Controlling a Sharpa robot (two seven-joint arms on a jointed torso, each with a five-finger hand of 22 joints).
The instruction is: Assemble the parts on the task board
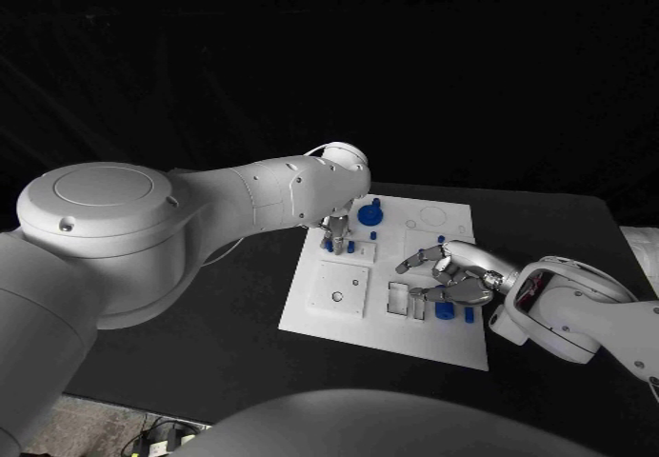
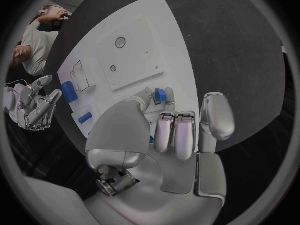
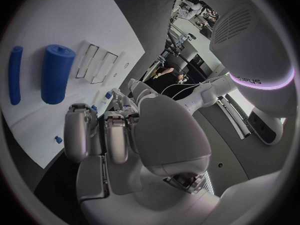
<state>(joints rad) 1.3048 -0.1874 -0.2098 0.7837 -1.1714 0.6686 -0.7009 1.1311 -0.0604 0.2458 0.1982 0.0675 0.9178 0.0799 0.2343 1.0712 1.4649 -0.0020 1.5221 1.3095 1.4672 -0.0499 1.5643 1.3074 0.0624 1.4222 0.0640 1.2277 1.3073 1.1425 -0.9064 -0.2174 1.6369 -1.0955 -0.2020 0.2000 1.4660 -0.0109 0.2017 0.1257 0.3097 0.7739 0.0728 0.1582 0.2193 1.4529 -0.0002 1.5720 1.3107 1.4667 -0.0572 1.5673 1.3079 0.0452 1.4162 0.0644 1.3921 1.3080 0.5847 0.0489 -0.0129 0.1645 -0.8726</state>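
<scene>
"sharpa" on white left arm point(image 3: 250, 80)

A black table point(image 1: 206, 314) lies under everything, dark backdrop behind.

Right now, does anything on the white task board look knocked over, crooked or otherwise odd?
Nothing looks damaged or spilled. The white task board lies flat on the black table. Two blue cylindrical parts, a thick one and a thin one, lie loose on their sides beside the right hand, apparently waiting for assembly.
</scene>
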